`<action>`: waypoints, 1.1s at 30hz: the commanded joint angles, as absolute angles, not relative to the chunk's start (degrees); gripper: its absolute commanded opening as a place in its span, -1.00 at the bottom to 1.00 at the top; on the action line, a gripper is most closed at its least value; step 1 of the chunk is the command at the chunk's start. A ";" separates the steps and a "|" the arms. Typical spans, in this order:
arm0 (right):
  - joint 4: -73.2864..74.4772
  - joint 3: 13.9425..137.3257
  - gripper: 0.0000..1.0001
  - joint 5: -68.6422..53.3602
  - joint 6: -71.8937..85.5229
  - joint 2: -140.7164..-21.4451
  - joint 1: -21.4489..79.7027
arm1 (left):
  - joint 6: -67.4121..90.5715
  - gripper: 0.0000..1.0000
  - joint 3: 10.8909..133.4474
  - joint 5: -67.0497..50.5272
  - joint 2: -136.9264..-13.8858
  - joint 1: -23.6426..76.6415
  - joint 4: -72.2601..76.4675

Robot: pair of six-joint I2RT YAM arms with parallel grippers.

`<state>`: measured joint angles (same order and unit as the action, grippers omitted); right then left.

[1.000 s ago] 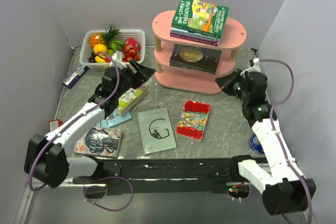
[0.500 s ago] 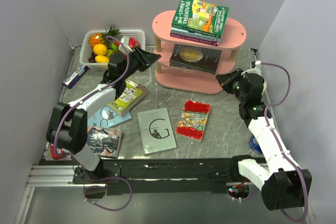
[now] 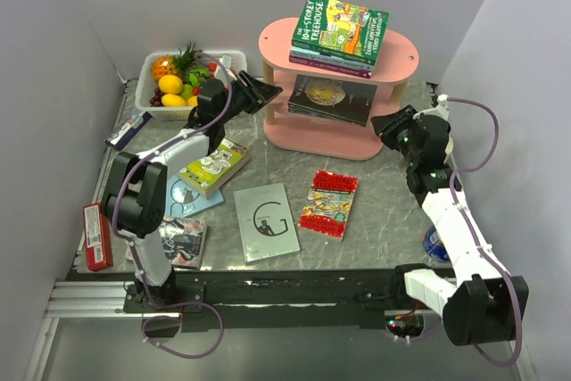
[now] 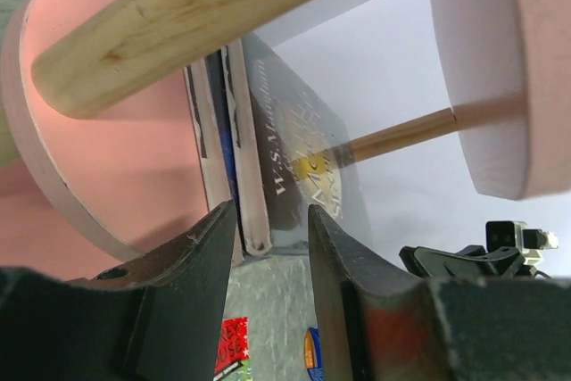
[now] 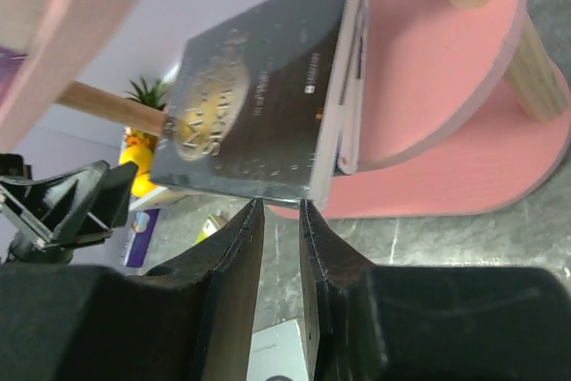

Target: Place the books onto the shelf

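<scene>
Now that the left arm has swung off the loose books and up to the shelf (image 3: 406,58), the left gripper (image 3: 259,94) sits at the left end of the middle tier. Its fingers are apart, narrower than a second back, with nothing between them. Left wrist view: it points at the edges of the dark book (image 3: 332,98) stacked there. From the other end the right gripper (image 3: 390,127) has crept in toward the same book's corner. Its fingers were together and now show a slim gap, empty.

Judgement: both look to be squaring up the middle-tier stack, not fetching, so the count on the shelf is unchanged. Top tier holds a stack topped by the Treehouse book (image 3: 343,28).

Left on the tabletop (image 3: 384,189):
- grey book (image 3: 266,220)
- red book (image 3: 329,203)
- yellow-green book (image 3: 214,165)
- light blue book (image 3: 181,195)
- dark patterned book (image 3: 183,240)

Readable: "104-STOREY TREEHOUSE" on the top cover, big "G" on the grey. Gold lettering on the dark book and the red book's title can't be read in full.
</scene>
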<state>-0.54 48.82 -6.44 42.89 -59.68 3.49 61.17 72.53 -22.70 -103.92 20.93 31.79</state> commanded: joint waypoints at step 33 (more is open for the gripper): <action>-3.43 53.79 -0.21 -5.81 41.92 -64.16 3.25 | 55.99 -0.08 83.50 -21.71 -110.48 23.20 26.72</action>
<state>-1.93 53.74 -9.37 43.38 -68.77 3.42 57.45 80.73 -21.61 -110.43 23.33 25.23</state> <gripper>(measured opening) 0.367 0.470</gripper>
